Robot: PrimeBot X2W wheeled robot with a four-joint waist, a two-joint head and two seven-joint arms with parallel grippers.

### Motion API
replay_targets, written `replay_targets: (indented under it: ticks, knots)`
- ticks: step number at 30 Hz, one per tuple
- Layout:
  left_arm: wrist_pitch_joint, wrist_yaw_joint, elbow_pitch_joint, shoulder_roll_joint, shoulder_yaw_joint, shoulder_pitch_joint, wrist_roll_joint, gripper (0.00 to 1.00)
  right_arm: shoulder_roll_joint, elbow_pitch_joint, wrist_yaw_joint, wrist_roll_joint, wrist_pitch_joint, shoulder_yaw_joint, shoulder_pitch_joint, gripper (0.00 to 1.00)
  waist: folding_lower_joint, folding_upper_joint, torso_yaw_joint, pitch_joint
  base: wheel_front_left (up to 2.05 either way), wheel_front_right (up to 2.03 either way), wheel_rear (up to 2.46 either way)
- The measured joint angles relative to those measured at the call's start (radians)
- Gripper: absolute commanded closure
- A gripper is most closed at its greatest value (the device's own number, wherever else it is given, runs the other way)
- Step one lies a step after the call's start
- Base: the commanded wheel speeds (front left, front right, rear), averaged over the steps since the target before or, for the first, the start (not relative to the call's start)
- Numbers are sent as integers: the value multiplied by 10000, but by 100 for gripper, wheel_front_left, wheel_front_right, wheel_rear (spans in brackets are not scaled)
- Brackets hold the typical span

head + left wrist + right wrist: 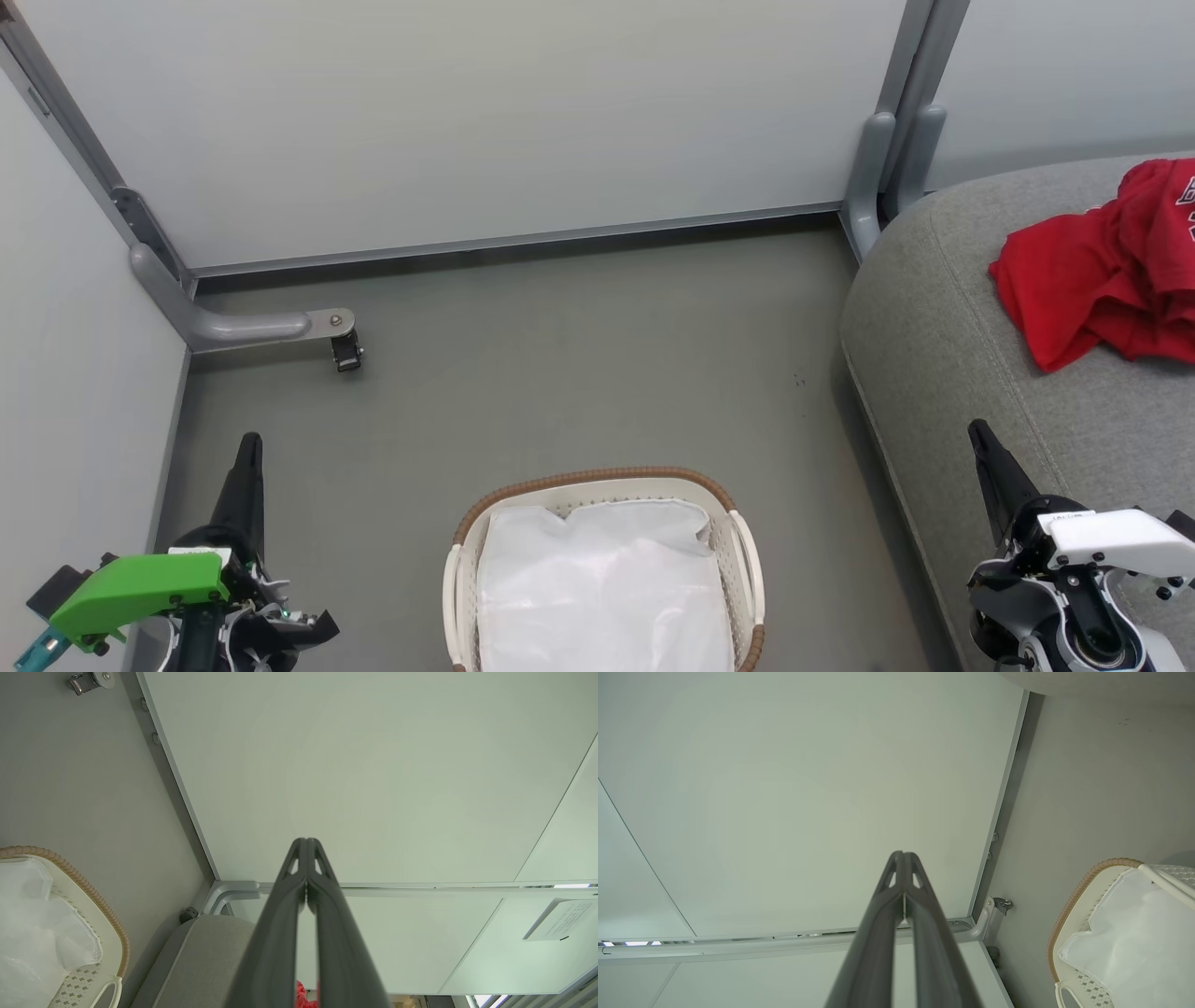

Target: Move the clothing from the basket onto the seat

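Grey floor (pixel 560 373) carried the basket (pixel 742 551), holding just its white liner (pixel 597 579); the clothing (pixel 1102 271) lay on the seat (pixel 934 355), far right. Both pairs of jaws were pressed together, empty. The task looked done; checking the liner's folds seemed enough.

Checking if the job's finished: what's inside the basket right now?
The basket holds a white liner cloth, with nothing red on it. Whatever lies under the liner is covered, and the basket's near end is out of frame.

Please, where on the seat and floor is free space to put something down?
The seat is bare at its rounded corner, between the clothing and the right gripper. The floor is bare between the basket and the wall. The seat's far right is crowded with clothing.
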Motion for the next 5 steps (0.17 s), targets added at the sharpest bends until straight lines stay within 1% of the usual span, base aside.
replay_targets:
  ticks: [5]
  knots:
    - [0, 0, -2, 0, 0, 0, 0, 100, 0, 0, 0, 0, 0, 0, 0, 100, 0, 0, 0, 0, 0, 0, 0]
